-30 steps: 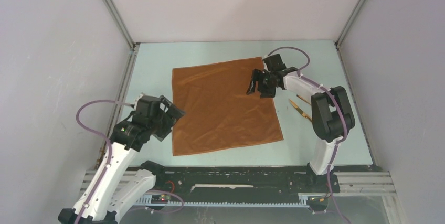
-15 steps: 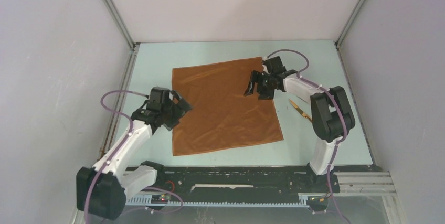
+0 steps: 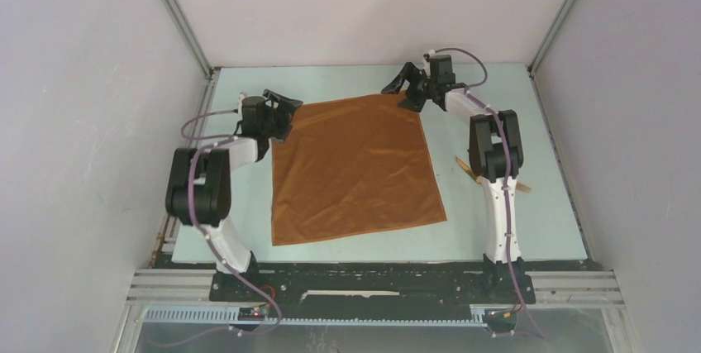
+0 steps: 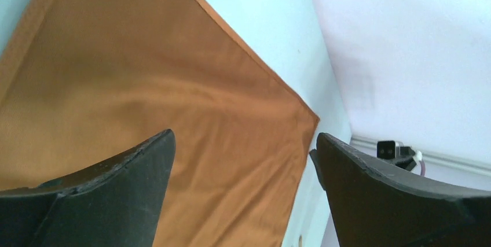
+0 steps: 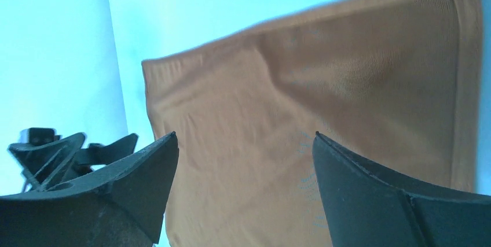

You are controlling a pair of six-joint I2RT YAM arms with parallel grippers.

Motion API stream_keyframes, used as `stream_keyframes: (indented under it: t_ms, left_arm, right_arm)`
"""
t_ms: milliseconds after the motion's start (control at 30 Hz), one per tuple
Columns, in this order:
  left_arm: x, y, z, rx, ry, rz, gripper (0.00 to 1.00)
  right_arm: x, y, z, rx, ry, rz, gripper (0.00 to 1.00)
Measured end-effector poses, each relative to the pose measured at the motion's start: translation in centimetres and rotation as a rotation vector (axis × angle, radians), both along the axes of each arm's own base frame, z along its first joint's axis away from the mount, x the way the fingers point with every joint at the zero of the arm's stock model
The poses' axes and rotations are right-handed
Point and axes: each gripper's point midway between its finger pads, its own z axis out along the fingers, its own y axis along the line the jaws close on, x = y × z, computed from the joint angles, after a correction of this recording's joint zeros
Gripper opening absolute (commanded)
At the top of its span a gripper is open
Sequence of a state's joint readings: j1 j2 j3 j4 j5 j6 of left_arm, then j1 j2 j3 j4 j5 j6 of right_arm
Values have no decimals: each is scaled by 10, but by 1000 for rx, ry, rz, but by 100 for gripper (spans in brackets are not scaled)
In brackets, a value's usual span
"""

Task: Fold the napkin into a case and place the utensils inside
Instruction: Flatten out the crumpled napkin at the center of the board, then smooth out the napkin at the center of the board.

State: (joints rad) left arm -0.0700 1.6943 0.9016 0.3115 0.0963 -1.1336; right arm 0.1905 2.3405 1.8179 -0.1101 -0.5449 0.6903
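Note:
The rust-orange napkin [image 3: 355, 167] lies spread flat as a square on the pale table, with no fold in it and no case shape showing. My left gripper [image 3: 288, 116] hovers open at its far left corner, and the cloth [image 4: 173, 114] fills the gap between the fingers. At the far right corner my right gripper [image 3: 400, 93] is open too, over the napkin [image 5: 324, 96]. Neither gripper holds anything. The golden utensils [image 3: 461, 166] lie right of the cloth, mostly hidden behind the right arm.
White walls close in the table on three sides, with metal corner posts [image 3: 178, 18] at the back. The black rail [image 3: 372, 283] with both arm bases runs along the near edge. The left gripper [image 5: 58, 148] shows in the right wrist view.
Both arms have swung toward the back. The left gripper moved from the napkin's left edge to its far left corner, the right from over the cloth to the far right corner, opening wider.

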Motion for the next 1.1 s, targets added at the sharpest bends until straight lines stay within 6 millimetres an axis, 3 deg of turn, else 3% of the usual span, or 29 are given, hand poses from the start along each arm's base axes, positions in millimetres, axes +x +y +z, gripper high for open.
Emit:
stream_keyframes:
  t_ms: [100, 200, 400, 567, 733, 1100]
  left_arm:
    - [29, 9, -25, -25, 23, 22, 100]
    - [45, 19, -46, -15, 67, 49, 100]
    - [84, 33, -42, 3, 77, 85, 100]
    - [96, 54, -61, -14, 114, 131, 100]
    - [114, 69, -59, -40, 92, 160, 100]
    - [171, 82, -53, -55, 37, 134, 100]
  right_arm:
    - [23, 6, -8, 23, -1, -9, 91]
    - [42, 8, -14, 30, 5, -33, 89]
    - [59, -6, -28, 36, 55, -120, 89]
    - [73, -24, -31, 87, 104, -200, 87]
    - [87, -38, -31, 102, 108, -263, 87]
    - [107, -48, -30, 143, 91, -292, 86]
